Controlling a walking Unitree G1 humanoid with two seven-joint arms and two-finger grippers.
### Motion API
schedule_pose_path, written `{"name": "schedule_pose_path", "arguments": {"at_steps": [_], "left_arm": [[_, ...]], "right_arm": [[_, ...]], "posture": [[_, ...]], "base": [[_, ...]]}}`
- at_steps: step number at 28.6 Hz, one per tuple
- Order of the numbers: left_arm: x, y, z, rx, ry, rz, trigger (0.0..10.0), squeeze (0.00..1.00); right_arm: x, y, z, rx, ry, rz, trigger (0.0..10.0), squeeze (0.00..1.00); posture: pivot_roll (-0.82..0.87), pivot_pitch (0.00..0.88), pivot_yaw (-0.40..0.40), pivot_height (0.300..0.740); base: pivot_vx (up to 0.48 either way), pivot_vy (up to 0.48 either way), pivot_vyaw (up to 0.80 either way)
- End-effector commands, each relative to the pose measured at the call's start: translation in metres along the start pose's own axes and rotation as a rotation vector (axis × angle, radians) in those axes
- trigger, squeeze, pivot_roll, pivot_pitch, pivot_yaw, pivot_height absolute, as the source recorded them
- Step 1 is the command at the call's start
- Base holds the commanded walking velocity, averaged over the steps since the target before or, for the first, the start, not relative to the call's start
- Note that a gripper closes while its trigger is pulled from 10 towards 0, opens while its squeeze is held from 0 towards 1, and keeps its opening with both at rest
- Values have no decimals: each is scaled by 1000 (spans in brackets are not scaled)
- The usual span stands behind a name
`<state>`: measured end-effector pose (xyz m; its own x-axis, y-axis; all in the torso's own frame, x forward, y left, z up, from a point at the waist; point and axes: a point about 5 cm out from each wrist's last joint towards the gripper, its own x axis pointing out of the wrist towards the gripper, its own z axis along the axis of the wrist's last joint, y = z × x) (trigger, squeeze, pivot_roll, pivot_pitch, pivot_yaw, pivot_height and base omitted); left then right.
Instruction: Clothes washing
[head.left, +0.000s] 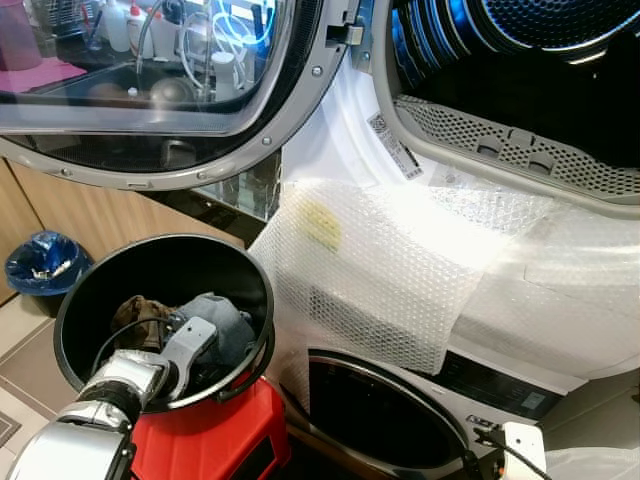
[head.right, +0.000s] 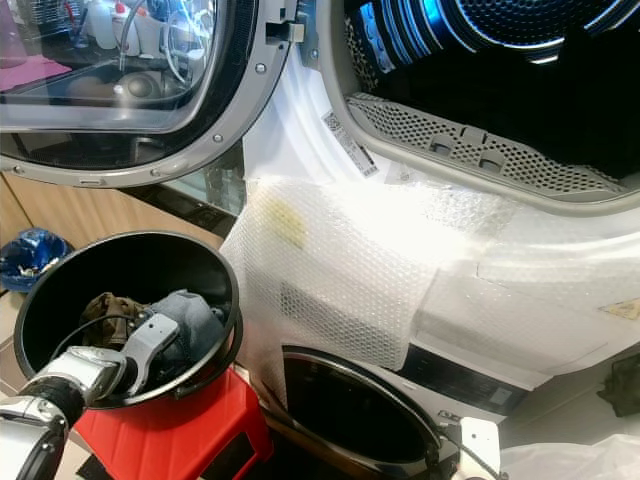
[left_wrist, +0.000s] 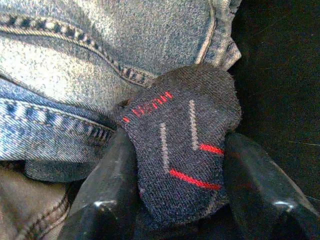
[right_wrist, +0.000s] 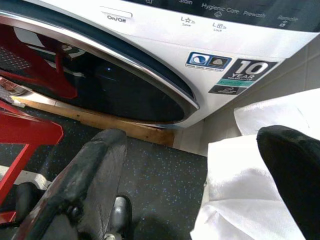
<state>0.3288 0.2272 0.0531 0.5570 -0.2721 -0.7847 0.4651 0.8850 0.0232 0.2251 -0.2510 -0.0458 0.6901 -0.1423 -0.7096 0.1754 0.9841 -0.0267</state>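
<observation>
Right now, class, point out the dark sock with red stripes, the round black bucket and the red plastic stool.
dark sock (left_wrist: 185, 150), left wrist view, its middle.
black bucket (head.left: 262, 290), left eye view, its rim.
red stool (head.left: 215, 435), left eye view, its top.

A red stool (head.left: 215, 440) at the lower left of the head view carries a black bucket (head.left: 90, 290), which stands directly on its top. In the right wrist view, the dark speckled floor (right_wrist: 165, 185) runs under the lower washing machine (right_wrist: 165, 30), with a wooden strip (right_wrist: 100, 122) along the machine's base and a white sheet (right_wrist: 240, 200) lying on the floor at the lower right.
</observation>
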Motion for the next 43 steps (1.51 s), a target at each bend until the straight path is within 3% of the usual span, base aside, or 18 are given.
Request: {"name": "schedule_pose_path", "arguments": {"at_steps": [1,6,7,11,13,16,20,22,24,28,29,32,34,39,43], "left_arm": [[6,-8,-17,-34,47,-34,0,0],[7,-9,-17,-48,33,-40,0,0],[5,-7,-11,-96,-23,-29,0,0],[2,-2,-3,-125,-89,4,0,0],[-6,5,14,-163,-200,26,0,0],[-14,10,25,-162,-263,45,0,0],[-45,12,49,-117,-409,83,0,0],[-67,3,62,-61,-487,65,0,0],[-72,0,65,-39,-503,59,0,0],[-98,-21,80,77,-599,7,0,0],[-98,-21,80,77,-599,7,0,0],[-127,-57,92,188,-709,-121,0,0],[-139,-64,98,201,-741,-127,0,0],[-154,-79,110,211,-800,-179,0,0],[-153,-98,113,226,-799,-267,0,0]], "right_arm": [[0,0,2,-4,4,0,10000,0],[1,1,2,-3,2,2,10000,0],[1,2,2,-3,1,4,10000,0],[1,3,2,0,0,5,10000,0],[1,3,3,5,-2,5,10000,0],[1,3,2,8,-3,5,10000,0],[1,4,4,16,-7,9,10000,0],[2,5,5,23,-10,12,10000,0],[2,5,5,23,-11,13,10000,0],[3,8,8,30,-19,24,10000,0],[3,8,8,30,-19,24,10000,0],[4,13,15,58,-49,64,10000,0],[4,16,20,81,-78,99,10000,0],[4,24,36,144,-155,221,10000,0],[3,31,48,164,-200,360,10000,0]], "posture": [[23,71,-176,740],[25,65,-176,740],[28,57,-172,740],[28,48,-169,740],[29,42,-166,740],[32,40,-166,740],[42,52,-168,740],[50,60,-169,740],[50,60,-169,740],[52,67,-165,740],[52,67,-165,740],[59,72,-158,740],[61,73,-154,740],[55,72,-145,740],[48,73,-131,740]], "base": [[0,0,0],[0,0,0],[0,0,0],[0,0,0],[0,0,0],[0,0,0],[0,0,0],[0,0,0],[0,0,0],[0,0,0],[0,0,0],[0,0,0],[0,0,0],[0,0,0],[0,0,0]]}}
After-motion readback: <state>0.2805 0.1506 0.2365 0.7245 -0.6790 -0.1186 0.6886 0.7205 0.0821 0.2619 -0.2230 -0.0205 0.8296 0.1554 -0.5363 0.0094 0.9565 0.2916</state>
